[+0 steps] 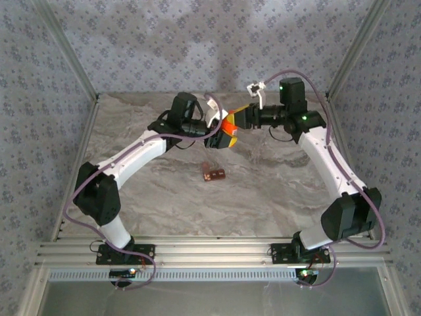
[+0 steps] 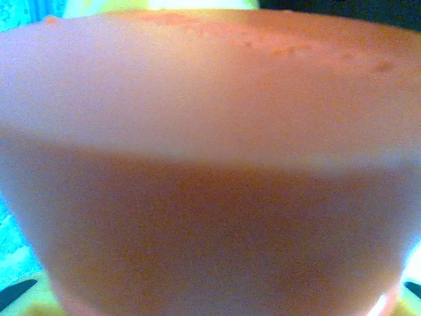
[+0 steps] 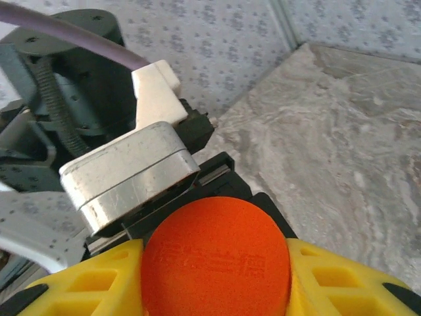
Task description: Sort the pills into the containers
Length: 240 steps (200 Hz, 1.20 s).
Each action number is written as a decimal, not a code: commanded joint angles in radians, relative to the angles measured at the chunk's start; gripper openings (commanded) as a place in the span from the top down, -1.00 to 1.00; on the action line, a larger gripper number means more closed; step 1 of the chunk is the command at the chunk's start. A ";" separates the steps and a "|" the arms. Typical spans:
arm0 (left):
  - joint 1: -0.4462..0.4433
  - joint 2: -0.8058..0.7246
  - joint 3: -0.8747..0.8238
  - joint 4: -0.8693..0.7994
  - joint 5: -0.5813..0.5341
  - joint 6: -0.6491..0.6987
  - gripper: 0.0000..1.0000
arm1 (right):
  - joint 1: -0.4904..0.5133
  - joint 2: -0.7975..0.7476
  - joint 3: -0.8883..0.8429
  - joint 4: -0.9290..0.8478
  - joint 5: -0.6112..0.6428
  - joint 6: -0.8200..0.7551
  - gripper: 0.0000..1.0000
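Item 1, near edge: two arm bases bolted side by side on an aluminium rail (image 1: 210, 253).

Item 2, mid-table: the containers (image 1: 214, 174), a small reddish-brown strip of cells. It lies flat on the marbled table (image 1: 276, 191), alone, well apart from both grippers.

Item 3, farther back, raised above the table: an orange bottle (image 1: 229, 124) where the two arms meet.
- Right gripper (image 1: 241, 118): clamped on the bottle. The right wrist view has yellow fingers (image 3: 99, 280) pressed against both sides of the bottle's round orange end (image 3: 216, 260).
- Left gripper (image 1: 225, 135): right against the bottle from the left. The left wrist view is a blurred orange surface (image 2: 210, 164) with yellow at the lower corners. Grip cannot be judged.

Item 4, far: patterned back wall (image 1: 197, 46).
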 commanded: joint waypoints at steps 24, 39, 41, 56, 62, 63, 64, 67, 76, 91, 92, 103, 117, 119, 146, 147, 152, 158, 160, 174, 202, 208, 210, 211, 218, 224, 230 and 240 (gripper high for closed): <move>-0.033 -0.054 -0.049 0.209 -0.176 -0.059 1.00 | 0.103 -0.031 -0.104 0.067 0.283 0.136 0.22; -0.047 -0.054 -0.066 0.240 -0.205 -0.069 1.00 | 0.118 -0.027 -0.117 0.090 0.307 0.154 0.21; -0.049 -0.055 -0.066 0.244 -0.207 -0.069 1.00 | 0.119 -0.025 -0.119 0.092 0.303 0.155 0.21; -0.055 -0.054 -0.075 0.259 -0.219 -0.075 1.00 | 0.119 -0.017 -0.124 0.102 0.293 0.162 0.20; -0.057 -0.054 -0.076 0.262 -0.219 -0.076 1.00 | 0.118 -0.018 -0.125 0.105 0.289 0.158 0.18; -0.058 -0.054 -0.077 0.262 -0.219 -0.078 1.00 | 0.118 -0.018 -0.126 0.106 0.289 0.157 0.18; -0.057 -0.054 -0.077 0.262 -0.219 -0.079 1.00 | 0.118 -0.018 -0.125 0.106 0.289 0.156 0.18; -0.057 -0.054 -0.078 0.264 -0.220 -0.080 1.00 | 0.118 -0.020 -0.125 0.104 0.289 0.155 0.17; -0.056 -0.053 -0.079 0.263 -0.225 -0.081 1.00 | 0.110 -0.023 -0.121 0.092 0.279 0.144 0.11; -0.054 -0.054 -0.078 0.250 -0.233 -0.076 1.00 | 0.084 -0.041 -0.120 0.080 0.241 0.126 -0.17; -0.053 -0.054 -0.077 0.250 -0.233 -0.076 1.00 | 0.081 -0.043 -0.119 0.079 0.238 0.126 -0.19; -0.048 -0.056 -0.075 0.240 -0.232 -0.072 1.00 | 0.044 -0.068 -0.123 0.082 0.189 0.106 -0.36; -0.037 -0.060 -0.072 0.229 -0.216 -0.069 1.00 | -0.013 -0.111 -0.135 0.088 0.101 0.079 -0.53; -0.036 -0.061 -0.071 0.227 -0.211 -0.067 1.00 | -0.022 -0.116 -0.136 0.090 0.089 0.074 -0.55; -0.018 -0.067 -0.058 0.190 -0.145 -0.050 1.00 | -0.117 -0.164 -0.139 0.053 -0.104 0.022 -0.63; -0.017 -0.066 -0.057 0.190 -0.141 -0.048 1.00 | -0.119 -0.165 -0.139 0.054 -0.108 0.021 -0.63; -0.017 -0.066 -0.053 0.178 -0.126 -0.043 1.00 | -0.134 -0.167 -0.137 0.053 -0.126 0.021 -0.63; -0.014 -0.067 -0.047 0.166 -0.107 -0.036 1.00 | -0.148 -0.168 -0.135 0.054 -0.143 0.019 -0.63; -0.013 -0.067 -0.046 0.163 -0.099 -0.033 1.00 | -0.151 -0.168 -0.134 0.055 -0.146 0.019 -0.63; -0.008 -0.065 -0.035 0.146 -0.040 -0.025 1.00 | -0.168 -0.157 -0.123 0.064 -0.152 0.021 -0.62; -0.003 -0.053 0.006 0.078 0.065 -0.003 1.00 | -0.173 -0.099 -0.061 0.056 -0.209 0.012 -0.57; -0.003 -0.048 0.016 0.062 0.079 0.003 1.00 | -0.169 -0.089 -0.047 0.049 -0.215 0.009 -0.57; -0.003 -0.047 0.019 0.056 0.083 0.003 1.00 | -0.168 -0.085 -0.041 0.046 -0.215 0.008 -0.57; -0.003 -0.047 0.021 0.053 0.084 0.004 1.00 | -0.167 -0.084 -0.039 0.044 -0.214 0.007 -0.57; -0.003 -0.041 0.031 0.032 0.095 0.011 1.00 | -0.160 -0.074 -0.025 0.038 -0.213 0.001 -0.57; -0.003 -0.038 0.039 0.021 0.101 0.013 1.00 | -0.155 -0.067 -0.014 0.035 -0.212 0.001 -0.57; -0.004 -0.036 0.043 0.016 0.106 0.013 1.00 | -0.150 -0.061 -0.003 0.035 -0.212 0.001 -0.57; -0.005 -0.035 0.045 0.014 0.113 0.015 1.00 | -0.138 -0.049 0.016 0.028 -0.212 -0.001 -0.57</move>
